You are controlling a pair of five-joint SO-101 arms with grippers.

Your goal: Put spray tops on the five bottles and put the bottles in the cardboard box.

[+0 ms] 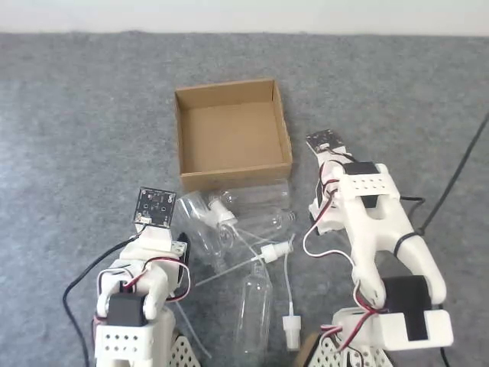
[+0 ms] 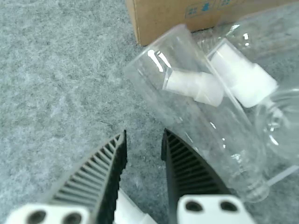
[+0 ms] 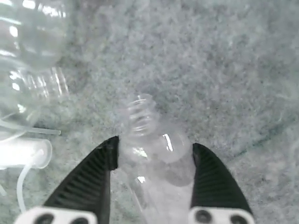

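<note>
While R gripper (image 3: 154, 143) jaws open over capless bottle's shoulder, neck clear, prob. for spray top (image 3: 23, 154), L gripper (image 2: 145, 134) jaws: parted, empty, nr bottle pile (image 2: 187, 126).

Work surface: a grey, short-piled carpet (image 1: 92, 115) covers all of the table that is visible, its fibres mottled light and dark (in both wrist views the texture reads as coarse felt). Along the far edge of the high view the carpet meets a pale, plain band of wall (image 1: 244, 14). A thin black cable (image 1: 461, 170) lies on the carpet at the right side, running slantwise up to the picture's right edge.
</note>
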